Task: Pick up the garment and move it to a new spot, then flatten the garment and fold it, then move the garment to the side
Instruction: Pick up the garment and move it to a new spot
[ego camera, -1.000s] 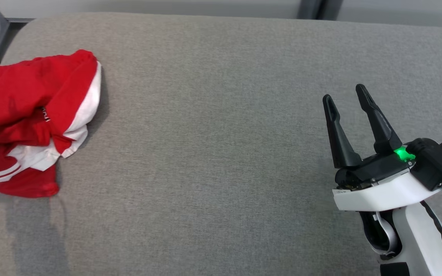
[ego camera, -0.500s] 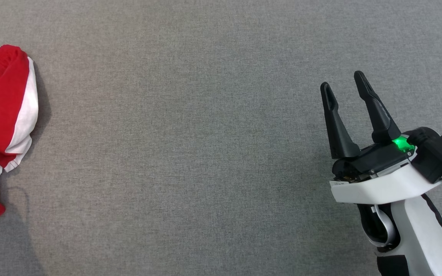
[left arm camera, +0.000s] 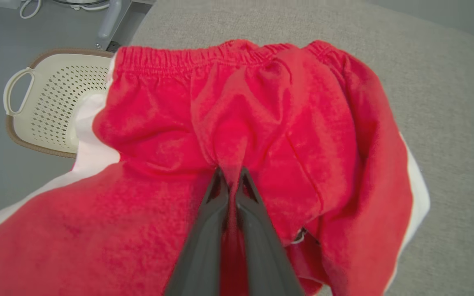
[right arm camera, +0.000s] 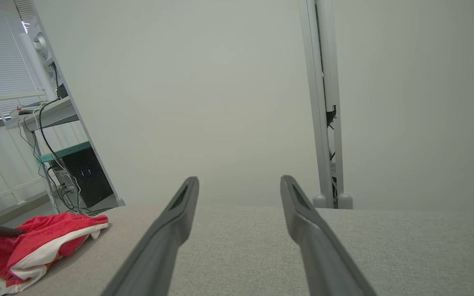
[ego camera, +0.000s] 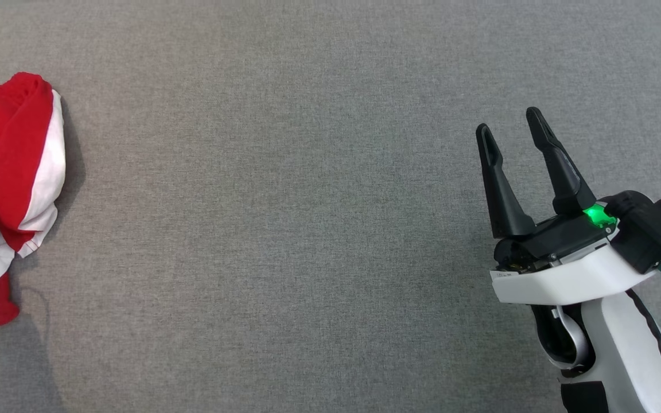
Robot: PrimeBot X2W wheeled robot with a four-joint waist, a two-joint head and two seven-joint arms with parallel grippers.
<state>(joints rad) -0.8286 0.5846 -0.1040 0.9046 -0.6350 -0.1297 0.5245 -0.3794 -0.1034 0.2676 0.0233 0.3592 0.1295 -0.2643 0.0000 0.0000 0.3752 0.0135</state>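
The garment (ego camera: 9, 172) is a pair of red shorts with white side stripes, bunched at the far left of the grey table (ego camera: 307, 229). In the left wrist view my left gripper (left arm camera: 231, 170) is shut on a raised fold of the red garment (left arm camera: 261, 102) just below its elastic waistband. My right gripper (ego camera: 508, 121) stands open at the right of the table with nothing between its fingers. From the right wrist view the garment (right arm camera: 35, 238) lies far off to the left of my open right gripper (right arm camera: 239, 181).
A cream perforated basket (left arm camera: 52, 94) sits on the floor just past the table's corner, behind the garment. Beyond the table's far edge stand a metal post (right arm camera: 323, 102) and a desk with cables and a computer (right arm camera: 76, 176).
The head camera has tilted down and swung right, so the garment now sits at the left edge. Since half a second ago the garment's bunch has shifted slightly right. The right gripper has moved a little.
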